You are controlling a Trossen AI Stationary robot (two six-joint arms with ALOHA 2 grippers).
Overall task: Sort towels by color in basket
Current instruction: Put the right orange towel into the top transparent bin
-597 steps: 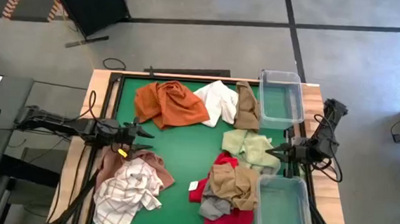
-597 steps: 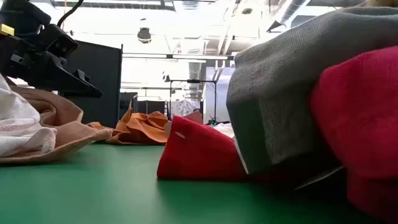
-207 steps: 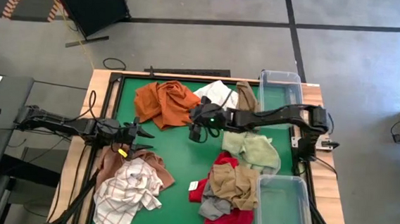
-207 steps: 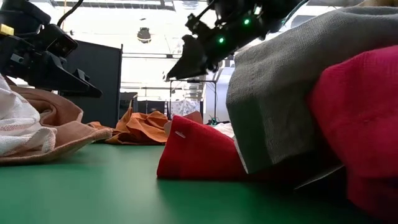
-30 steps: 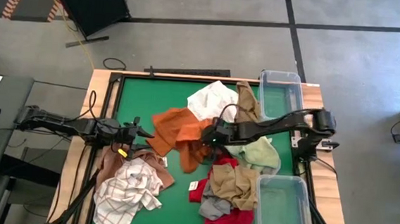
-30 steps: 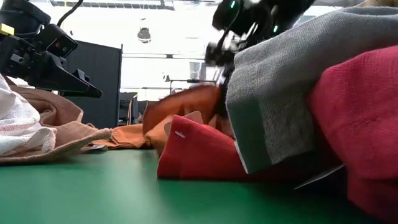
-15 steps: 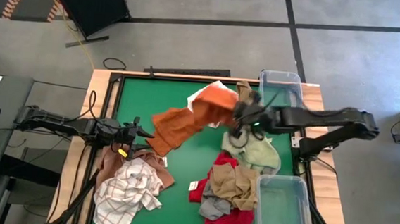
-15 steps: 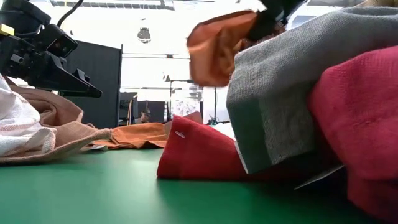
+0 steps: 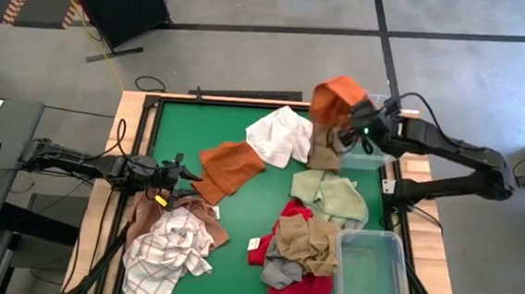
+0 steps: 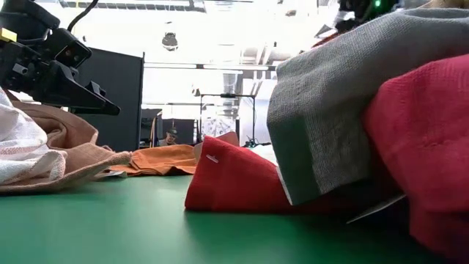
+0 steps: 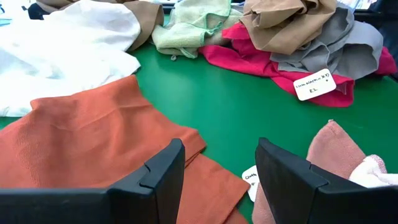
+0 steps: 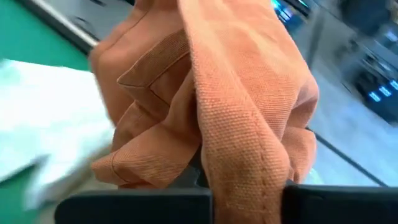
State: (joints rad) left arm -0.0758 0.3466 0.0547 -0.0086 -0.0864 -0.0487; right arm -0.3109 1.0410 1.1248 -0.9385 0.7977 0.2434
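Our right gripper (image 9: 355,126), clamped on a rust orange towel (image 9: 335,98), hangs at the table's far right; our left gripper (image 9: 186,181) waits with fingers apart.

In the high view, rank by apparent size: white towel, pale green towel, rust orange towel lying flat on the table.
The three look too close to rank firmly. My best guess:
1. pale green towel
2. white towel
3. rust orange towel

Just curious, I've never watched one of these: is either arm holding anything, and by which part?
The right gripper holds a rust orange towel by a bunched fold; the left gripper holds nothing.
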